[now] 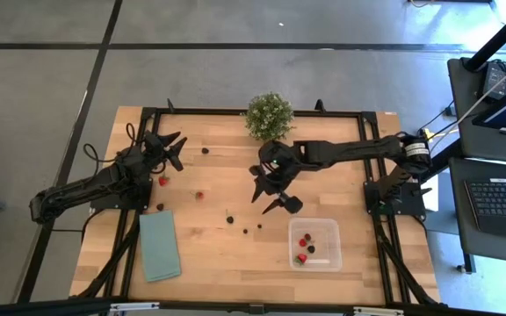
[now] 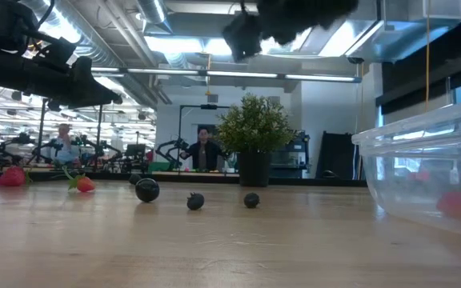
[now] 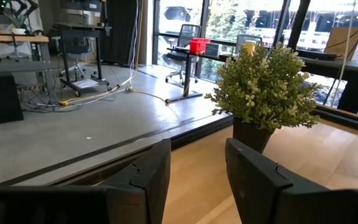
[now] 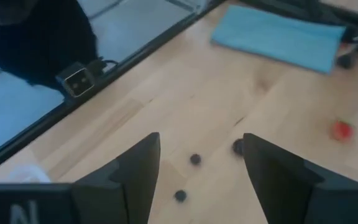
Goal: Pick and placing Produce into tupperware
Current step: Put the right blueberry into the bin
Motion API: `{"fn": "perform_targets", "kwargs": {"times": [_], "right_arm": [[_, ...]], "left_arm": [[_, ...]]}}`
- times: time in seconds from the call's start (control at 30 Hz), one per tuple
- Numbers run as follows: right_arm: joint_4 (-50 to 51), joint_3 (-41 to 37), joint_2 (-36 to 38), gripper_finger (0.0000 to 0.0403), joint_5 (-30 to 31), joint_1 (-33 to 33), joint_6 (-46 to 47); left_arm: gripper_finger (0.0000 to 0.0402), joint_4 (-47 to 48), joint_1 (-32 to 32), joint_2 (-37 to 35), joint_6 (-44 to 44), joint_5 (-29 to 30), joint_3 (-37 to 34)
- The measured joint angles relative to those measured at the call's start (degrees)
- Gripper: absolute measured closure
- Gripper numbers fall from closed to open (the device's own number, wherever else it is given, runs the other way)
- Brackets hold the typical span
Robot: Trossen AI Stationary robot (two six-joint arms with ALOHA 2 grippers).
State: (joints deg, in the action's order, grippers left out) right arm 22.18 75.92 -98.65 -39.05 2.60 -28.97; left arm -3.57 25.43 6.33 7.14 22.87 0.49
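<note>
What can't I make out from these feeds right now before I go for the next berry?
- Tupperware contents: too small in the high view, blurred through its wall in the low view; exact count unclear.
- Right gripper: the low view cuts it off at the top edge.
- Dark berries: tiny blurred dots in the right wrist view; type unreadable.

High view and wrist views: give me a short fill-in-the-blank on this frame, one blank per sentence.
1. The red produce already placed lies inside the clear ____.
2. The teal cloth lies nearest the ____ arm.
3. The right gripper hangs over the table with its fingers ____.
4. The left gripper faces the potted ____.

Missing words: tupperware; left; open; plant
</note>
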Motion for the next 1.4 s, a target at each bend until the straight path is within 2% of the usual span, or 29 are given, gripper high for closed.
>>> {"fn": "perform_targets", "kwargs": {"times": [0.13,0.23,0.43,0.63,0.9,1.03,1.27,1.4], "right_arm": [[-10.88,-7.31,0.09,0.0173,-3.37,0.98,0.21],[-19.48,-12.71,0.09,0.0173,-3.37,1.0,0.18],[-34.86,-23.72,-0.13,0.0173,0.24,1.15,1.29],[-46.08,-30.92,-0.15,0.0173,5.56,1.11,1.59],[-48.79,-32.02,-0.15,0.0173,7.08,2.84,1.69],[-53.72,-31.96,-0.97,0.0173,7.79,2.86,1.72],[-56.48,-29.76,-7.47,0.0173,7.58,2.86,-0.07],[-56.73,-26.04,-12.73,0.0173,4.64,2.86,-0.02]], "left_arm": [[0.0257,0.0,0.0,0.0,0.0,0.0,0.0],[0.0257,0.02,0.0,0.0,-0.02,0.0,0.0],[0.0257,0.01,0.0,0.0,-0.02,0.1,0.01],[0.0257,0.0,0.0,0.0,-0.02,0.12,0.0],[0.0257,0.01,0.0,0.0,-0.21,0.13,0.01],[0.0257,0.0,0.0,0.0,-0.22,0.15,0.0],[0.0257,0.02,0.0,0.0,-0.22,0.17,0.01],[0.0257,0.0,0.0,0.0,-0.22,0.17,0.02]]}}
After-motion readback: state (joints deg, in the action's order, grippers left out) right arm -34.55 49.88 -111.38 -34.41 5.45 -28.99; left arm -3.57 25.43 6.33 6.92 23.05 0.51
